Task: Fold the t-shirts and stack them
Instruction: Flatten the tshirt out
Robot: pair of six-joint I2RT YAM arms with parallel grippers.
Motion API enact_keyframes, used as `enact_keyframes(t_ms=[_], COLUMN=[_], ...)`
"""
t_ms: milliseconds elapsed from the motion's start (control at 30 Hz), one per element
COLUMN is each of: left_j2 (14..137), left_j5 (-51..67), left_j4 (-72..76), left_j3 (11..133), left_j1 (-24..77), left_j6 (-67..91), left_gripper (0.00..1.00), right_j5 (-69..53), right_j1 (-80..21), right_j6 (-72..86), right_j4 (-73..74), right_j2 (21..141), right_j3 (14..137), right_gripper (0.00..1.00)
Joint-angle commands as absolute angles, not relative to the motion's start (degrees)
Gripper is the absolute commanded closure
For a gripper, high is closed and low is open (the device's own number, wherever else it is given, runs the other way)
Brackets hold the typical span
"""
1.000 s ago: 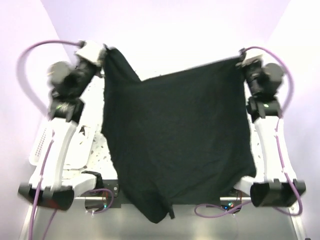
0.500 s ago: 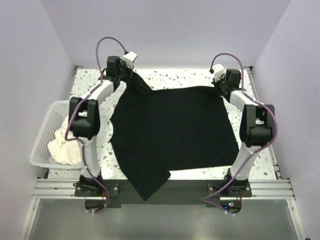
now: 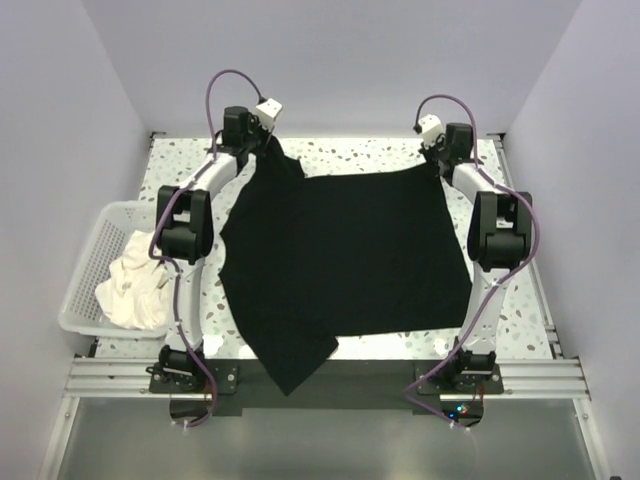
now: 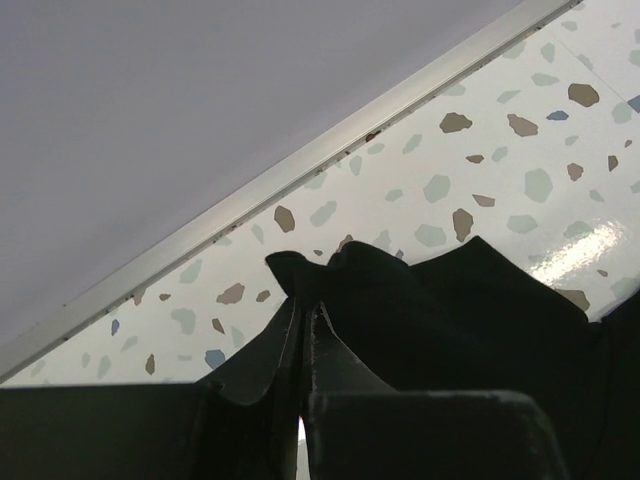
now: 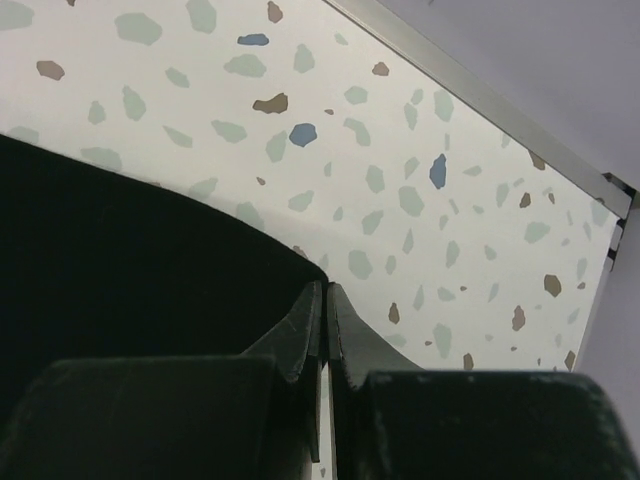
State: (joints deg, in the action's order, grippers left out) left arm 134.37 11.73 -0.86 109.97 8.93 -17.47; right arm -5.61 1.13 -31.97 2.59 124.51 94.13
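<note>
The black t-shirt (image 3: 345,260) lies spread over the speckled table, its near corner hanging past the front edge. My left gripper (image 3: 270,148) is shut on its far left corner near the back wall; the pinched fabric (image 4: 330,290) shows between the closed fingers in the left wrist view. My right gripper (image 3: 434,166) is shut on the far right corner (image 5: 200,270), a little above the table. A white t-shirt (image 3: 130,285) lies crumpled in the basket at the left.
A white lattice basket (image 3: 85,280) stands at the table's left edge. The back wall rail (image 4: 330,150) runs close behind both grippers. The right table edge (image 5: 610,240) is near the right gripper.
Both arms have swung the black t-shirt from held up high toward the camera down and back onto the table, stretching it out flat toward the back wall.
</note>
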Motion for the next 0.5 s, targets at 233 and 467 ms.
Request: enact_keyframes(t_ms=[233,467], left_j2=[136.67,134.38], left_j5=[13.09,15.82], left_j4=[-2.54,-12.56], left_j3=[119.09,118.83], left_j1=[6.16,3.34], left_j6=[-12.84,-10.63], left_gripper=[0.44,0.43], right_j5=[-4.66,-4.22], right_j1=[1.23,1.23], right_j6=[-34.1,-34.54], right_j4=[6.24,8.0], right_j2=[129.46,131.39], right_j3=[100.55,103.18], right_gripper=[1.0,1.0])
